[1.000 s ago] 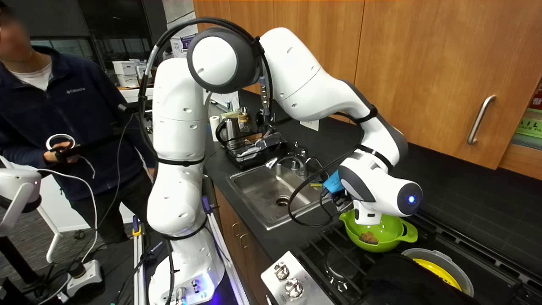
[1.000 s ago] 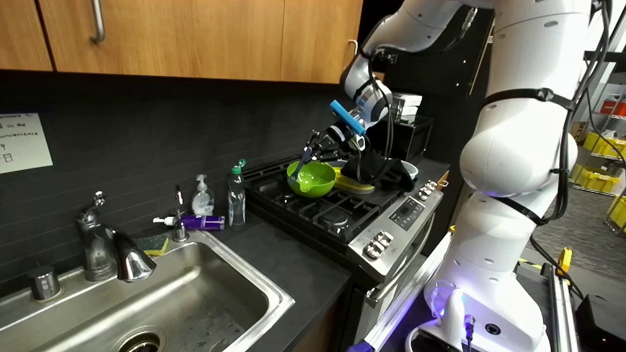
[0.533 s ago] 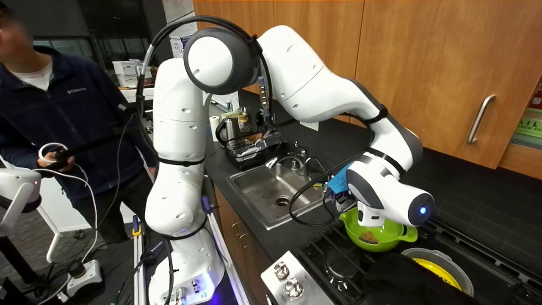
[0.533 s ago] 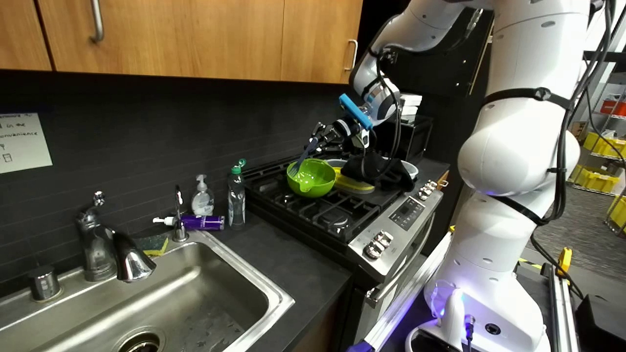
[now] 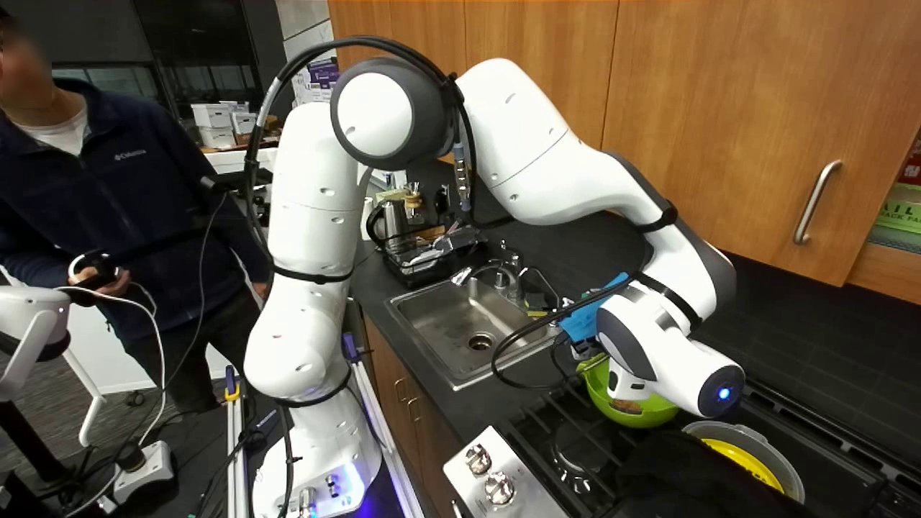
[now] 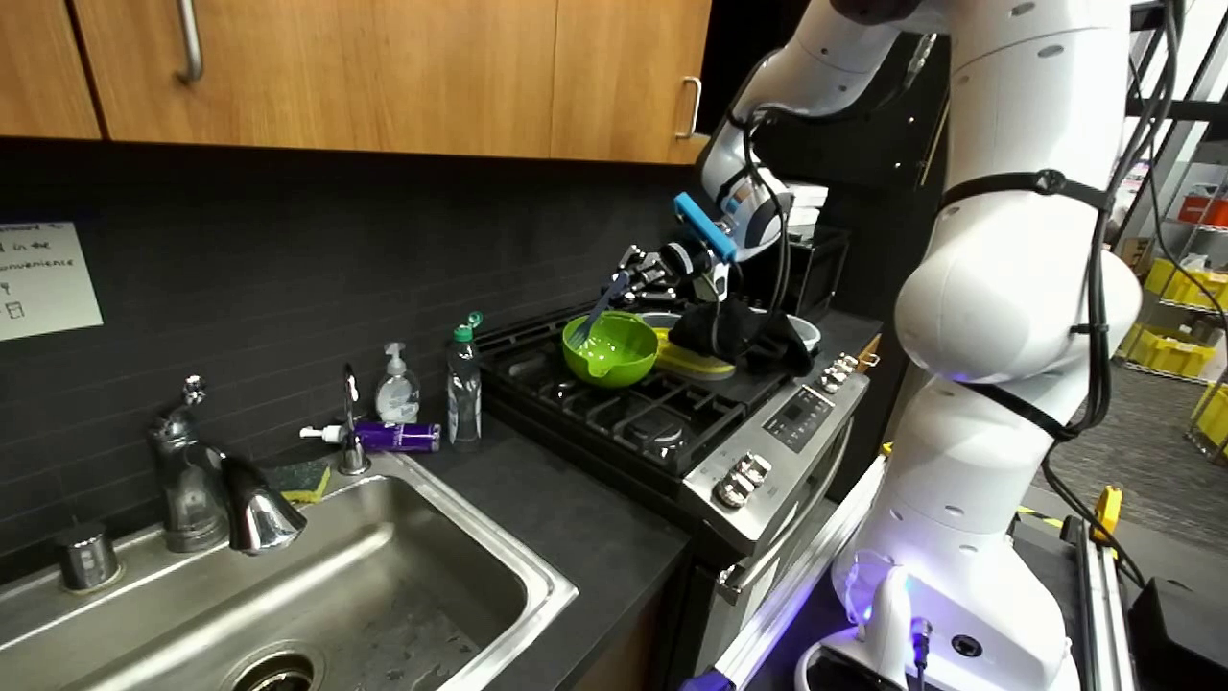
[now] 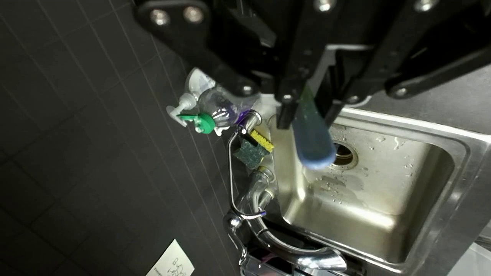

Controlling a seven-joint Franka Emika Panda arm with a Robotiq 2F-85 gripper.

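A blue-grey fork-like utensil is pinched in my gripper, slanting down with its tined end at the bowl's rim. In the wrist view its rounded blue handle end sticks out between the fingertips of my gripper. The green bowl stands on the stove, below and beside the gripper. In an exterior view the arm's wrist covers much of the bowl, and a brown lump shows inside it. Fingers and utensil are hidden behind the wrist there.
Beside the bowl are a grey pot with something yellow in it and a black cloth. Bottles, including a green-capped one, stand between stove and sink. Wooden cabinets hang above. A person stands behind the arm.
My gripper has drawn back and risen slightly, toward the right in an exterior view, with the utensil still held. The utensil now slants more and its tined end is higher. The bowl has not moved.
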